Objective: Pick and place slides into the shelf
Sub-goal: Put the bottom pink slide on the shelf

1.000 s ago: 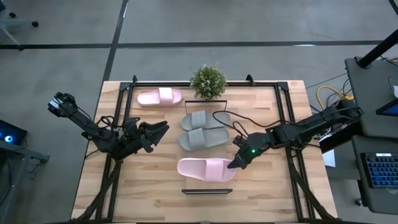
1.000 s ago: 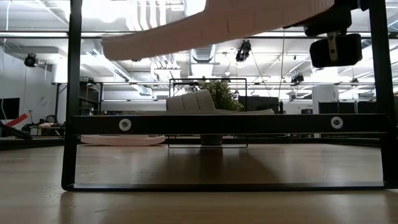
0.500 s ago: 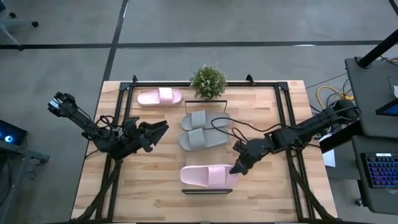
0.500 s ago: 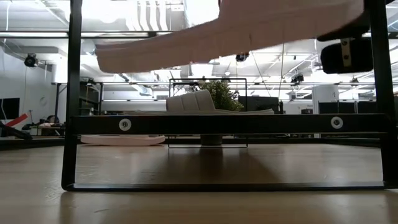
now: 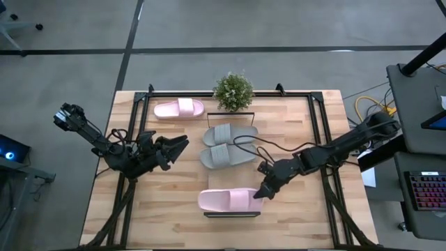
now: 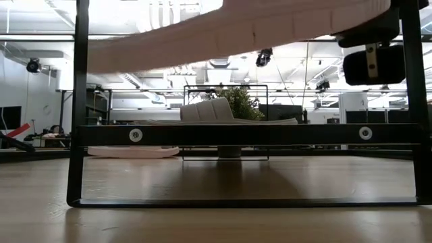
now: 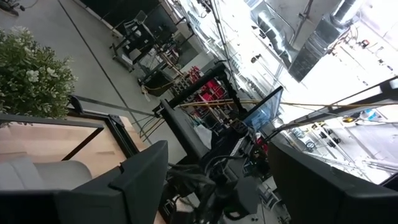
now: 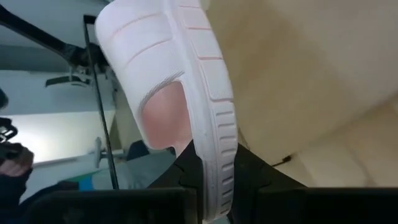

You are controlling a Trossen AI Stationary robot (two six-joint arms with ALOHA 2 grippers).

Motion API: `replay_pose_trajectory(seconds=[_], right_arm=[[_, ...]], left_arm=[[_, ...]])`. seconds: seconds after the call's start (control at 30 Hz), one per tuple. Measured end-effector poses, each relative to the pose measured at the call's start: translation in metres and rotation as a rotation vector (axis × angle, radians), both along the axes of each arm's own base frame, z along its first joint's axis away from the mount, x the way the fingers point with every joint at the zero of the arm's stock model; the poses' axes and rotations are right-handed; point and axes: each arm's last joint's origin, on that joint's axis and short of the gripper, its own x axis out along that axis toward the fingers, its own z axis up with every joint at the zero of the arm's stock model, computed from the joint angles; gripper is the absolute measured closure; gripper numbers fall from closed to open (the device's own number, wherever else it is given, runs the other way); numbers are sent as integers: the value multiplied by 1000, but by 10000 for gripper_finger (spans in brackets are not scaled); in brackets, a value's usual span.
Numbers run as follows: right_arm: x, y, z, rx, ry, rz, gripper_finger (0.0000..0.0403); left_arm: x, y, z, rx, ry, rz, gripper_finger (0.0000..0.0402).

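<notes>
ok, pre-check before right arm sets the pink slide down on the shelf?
1. Right end effector shut on the pale pink open-toe slide sandal: ok.
2. Slide off the board: ok, low view shows it in the air above the black frame.
3. Slide over the narrow light-wood shelf, near its front wire frame: ok.
4. Landing spot free of the two grey slide sandals: ok.
5. Left end effector open, apart from the shelf: ok.
6. Slide level: cannot tell.

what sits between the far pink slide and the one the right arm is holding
In the high view, the two grey slides lie between the far pink slide and the held one.
</notes>
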Motion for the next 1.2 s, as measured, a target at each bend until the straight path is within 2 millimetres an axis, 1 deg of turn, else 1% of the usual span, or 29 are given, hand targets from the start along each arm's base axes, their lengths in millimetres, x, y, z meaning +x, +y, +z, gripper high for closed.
replay_pose_trajectory(seconds=[0.17,0.33,0.97,1.2], right_arm=[[9,8,-12,28,5,20,369],[12,11,-22,21,35,23,370],[8,11,-25,9,61,23,370],[6,11,-26,22,99,-23,370]], left_arm=[[-1,0,3,12,-16,-6,140],[-2,1,7,23,-36,-5,140],[-1,0,6,33,-35,-26,140],[-1,0,6,33,-37,-29,140]])
